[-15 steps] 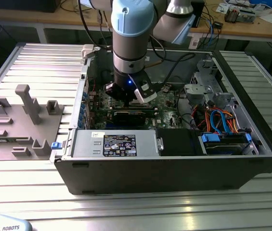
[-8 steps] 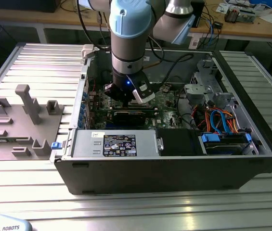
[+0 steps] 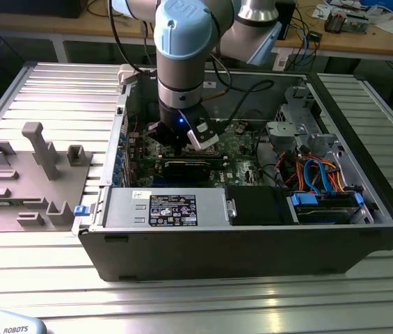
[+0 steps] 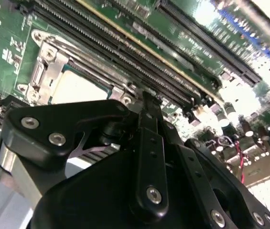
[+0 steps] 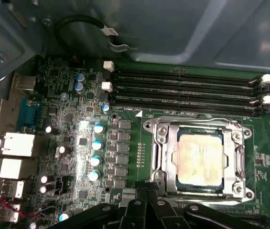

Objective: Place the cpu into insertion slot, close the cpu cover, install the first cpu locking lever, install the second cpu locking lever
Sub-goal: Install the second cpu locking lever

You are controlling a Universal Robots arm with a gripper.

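Note:
The cpu (image 5: 199, 160) lies flat in the insertion slot (image 5: 177, 164) on the green motherboard, its silvery top showing. The cpu cover (image 5: 166, 157) is folded down around the chip as a shiny frame; in the second wrist view the chip (image 4: 80, 88) and frame (image 4: 46, 71) sit just past the fingertips. A thin locking lever (image 5: 197, 119) runs along the cover's edge by the memory slots. My gripper (image 5: 146, 190) is shut with nothing between its fingers, its tips right at the socket's edge (image 4: 146, 102). In the exterior view it (image 3: 182, 139) reaches down inside the computer case.
Long black memory slots (image 5: 182, 88) run beside the socket, and a row of capacitors (image 5: 96, 143) stands on its other side. The case holds a power-supply box (image 3: 172, 209) and a drive bay with blue cables (image 3: 321, 181). A grey fixture plate (image 3: 29, 181) lies outside the case.

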